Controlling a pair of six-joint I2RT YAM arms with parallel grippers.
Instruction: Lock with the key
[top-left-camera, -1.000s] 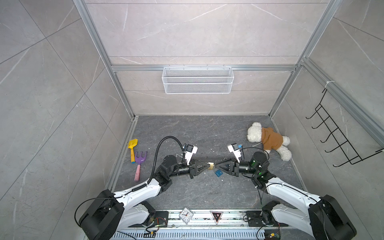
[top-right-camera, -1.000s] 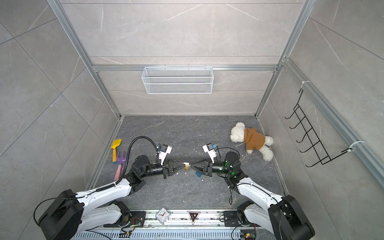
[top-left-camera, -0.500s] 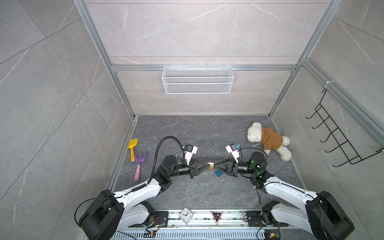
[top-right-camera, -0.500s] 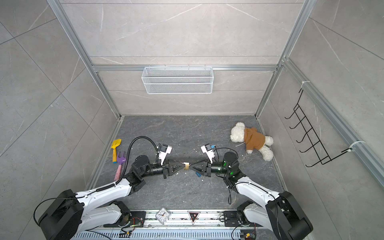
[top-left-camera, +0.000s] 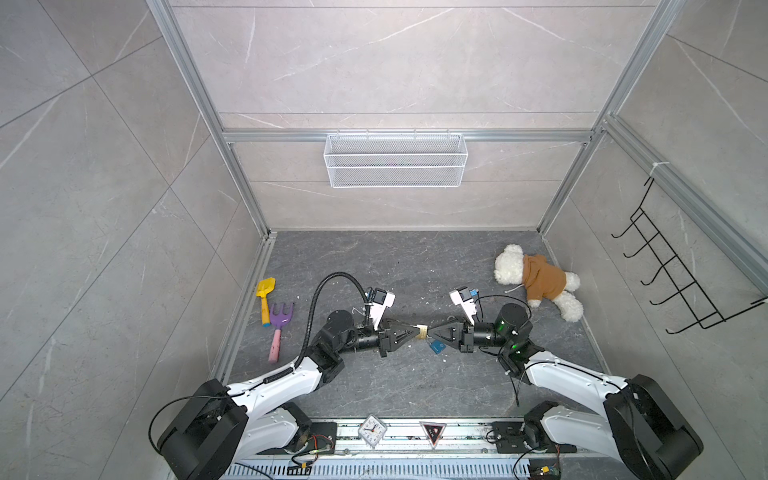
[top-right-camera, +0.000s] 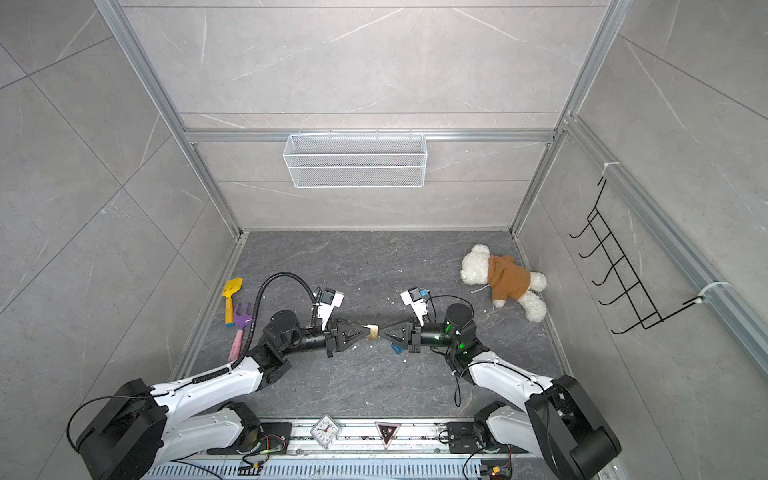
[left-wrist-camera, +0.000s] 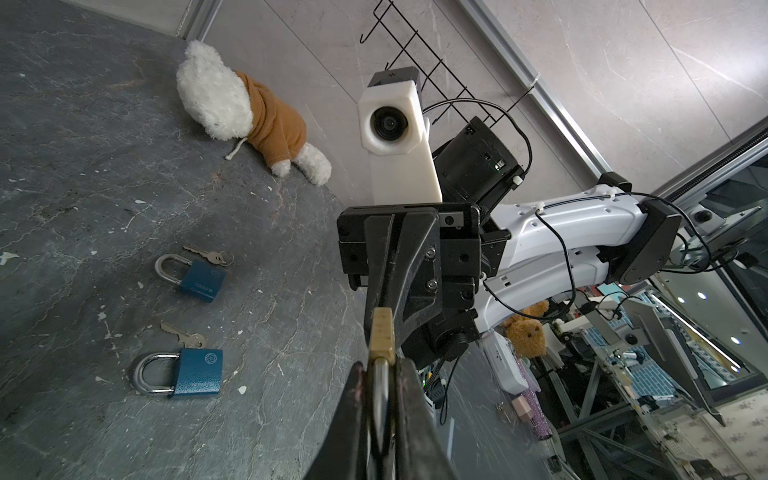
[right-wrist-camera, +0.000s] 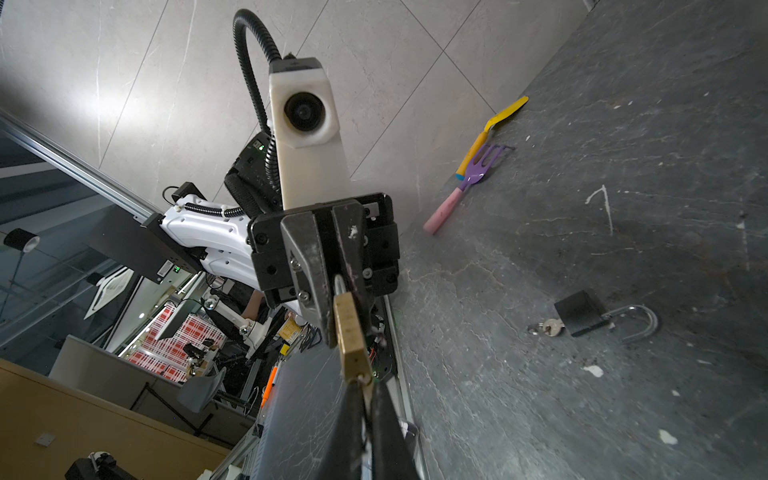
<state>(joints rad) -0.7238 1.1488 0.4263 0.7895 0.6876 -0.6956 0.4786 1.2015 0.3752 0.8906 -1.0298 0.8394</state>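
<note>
Because the padlock (top-left-camera: 422, 331) looks rigid and slick, left gripper (left-wrist-camera: 381, 363) clamps its shackle (left-wrist-camera: 379, 398). Right gripper (right-wrist-camera: 365, 386) pinches the inserted key (right-wrist-camera: 365, 379).

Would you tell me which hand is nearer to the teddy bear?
Right. The right hand is left of the bear in both top views, between it and the brass padlock; the left hand grips that padlock from the far side.

Brass padlock (top-left-camera: 422, 331): small rectangular body, silver shackle (left-wrist-camera: 379, 388). Held in mid-air, lying level. Shackle end clamped in left gripper (top-left-camera: 416, 331); opposite end meets right gripper's (top-left-camera: 429, 332) pinched tips. Key not discernible.
</note>
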